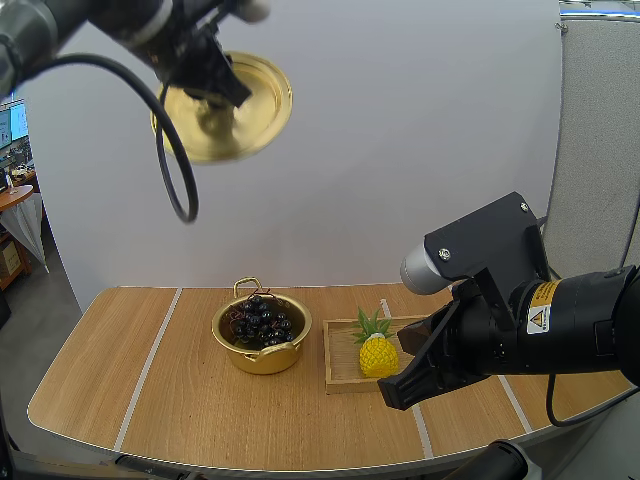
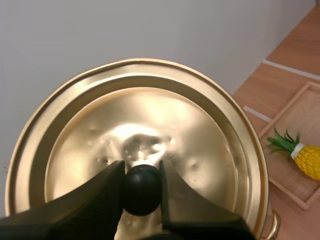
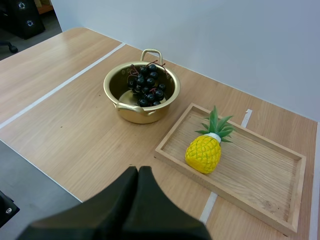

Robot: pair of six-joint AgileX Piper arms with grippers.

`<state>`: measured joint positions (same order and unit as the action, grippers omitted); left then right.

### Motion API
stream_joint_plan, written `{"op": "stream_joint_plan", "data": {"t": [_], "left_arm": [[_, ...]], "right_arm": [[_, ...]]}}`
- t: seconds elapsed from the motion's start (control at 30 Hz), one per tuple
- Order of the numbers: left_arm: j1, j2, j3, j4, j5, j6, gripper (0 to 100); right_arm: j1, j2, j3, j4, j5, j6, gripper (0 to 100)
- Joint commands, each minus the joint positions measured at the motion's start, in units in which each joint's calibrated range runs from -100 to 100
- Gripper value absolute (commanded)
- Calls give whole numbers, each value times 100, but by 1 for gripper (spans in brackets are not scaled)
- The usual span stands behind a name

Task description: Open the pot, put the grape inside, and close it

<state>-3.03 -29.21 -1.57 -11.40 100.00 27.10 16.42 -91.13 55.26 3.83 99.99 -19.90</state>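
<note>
Closest to me, my left gripper [image 2: 141, 174] was clamped on the knob [image 2: 141, 192] of the lid [image 2: 195, 125], held high, the pot [image 1: 262, 362] with grapes [image 1: 260, 322] inside lying toward six o'clock below it, my right gripper [image 3: 138, 174] closed on nothing.

The bench [image 1: 130, 390] in front of me is light brown wood, with a rounded corner on my left. Thin pale lines [image 1: 148, 365] run across its top. Behind it stands a plain white wall [image 1: 400, 150]. A grey panel [image 1: 595, 130] stands beside that wall, on my right. Below the bench's near edge the floor [image 3: 30, 190] is grey. The light is soft and even.
</note>
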Motion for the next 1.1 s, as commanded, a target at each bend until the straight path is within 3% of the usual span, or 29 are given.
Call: {"op": "stream_joint_plan", "data": {"t": [0.0,0.3,0.57,0.77,1.07], "left_arm": [[-27,324,457,-141,0,140,0],[-27,1473,1228,-166,-257,294,0],[-27,2290,1921,-341,-1259,576,0],[-27,2422,2414,-626,-2239,913,0],[-27,2422,2992,-972,-2742,1387,0]], "right_arm": [[-22,-46,12,-27,1,18,0],[-22,-46,12,-27,1,18,0],[-22,-46,12,-27,1,18,0],[-22,-46,12,-27,1,18,0],[-22,-46,12,-27,1,18,0]]}}
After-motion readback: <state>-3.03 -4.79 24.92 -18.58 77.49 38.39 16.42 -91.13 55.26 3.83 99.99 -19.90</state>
